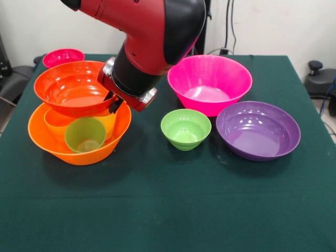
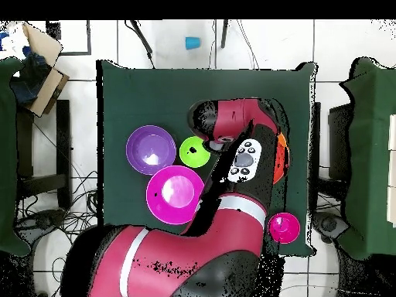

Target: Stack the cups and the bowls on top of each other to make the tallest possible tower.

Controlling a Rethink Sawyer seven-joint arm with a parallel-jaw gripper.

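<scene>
The large orange bowl (image 1: 50, 140) sits at the table's left and is the tower's base. Inside it stand a green cup (image 1: 85, 135) and, behind that, a yellow-orange cup (image 1: 56, 120). A wide red-orange bowl (image 1: 71, 86) hangs tilted just over them, and my gripper (image 1: 113, 103) is shut on its right rim. In the overhead view the arm (image 2: 232, 224) hides the gripper and nearly all of the tower; only an orange sliver (image 2: 280, 153) shows.
Loose on the green cloth are a small crimson bowl (image 1: 63, 56) (image 2: 284, 227), a large pink bowl (image 1: 209, 83) (image 2: 175, 193), a small light green bowl (image 1: 185, 128) (image 2: 194, 151) and a purple bowl (image 1: 258, 130) (image 2: 151, 149). A blue cup (image 2: 192, 42) lies off the table.
</scene>
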